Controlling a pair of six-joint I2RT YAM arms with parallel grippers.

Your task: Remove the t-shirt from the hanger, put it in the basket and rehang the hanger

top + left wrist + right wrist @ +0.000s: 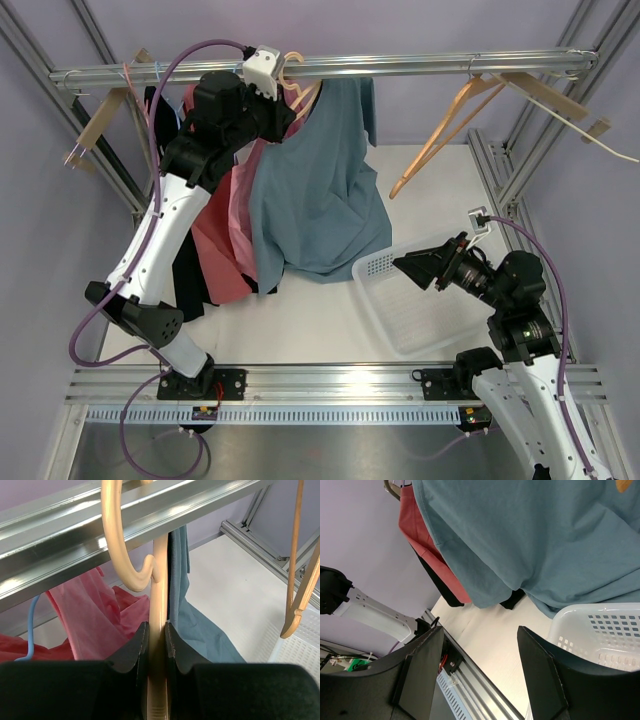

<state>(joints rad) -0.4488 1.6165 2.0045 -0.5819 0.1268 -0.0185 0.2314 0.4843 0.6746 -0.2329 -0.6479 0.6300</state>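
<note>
A blue-grey t-shirt (320, 200) hangs from a cream hanger (159, 580) whose hook sits on the metal rail (400, 66). My left gripper (285, 110) is shut on the hanger's shoulder arm near the hook, seen between the jaws in the left wrist view (157, 635). The shirt (200, 630) drapes to the right of the hanger there. My right gripper (410, 265) is open and empty over the basket, below the shirt's hem (530, 545).
A white perforated basket (385, 265) lies on the table at right. Red, pink and black garments (215, 250) hang left of the blue shirt. An empty wooden hanger (445, 130) hangs on the rail at right, another at far left.
</note>
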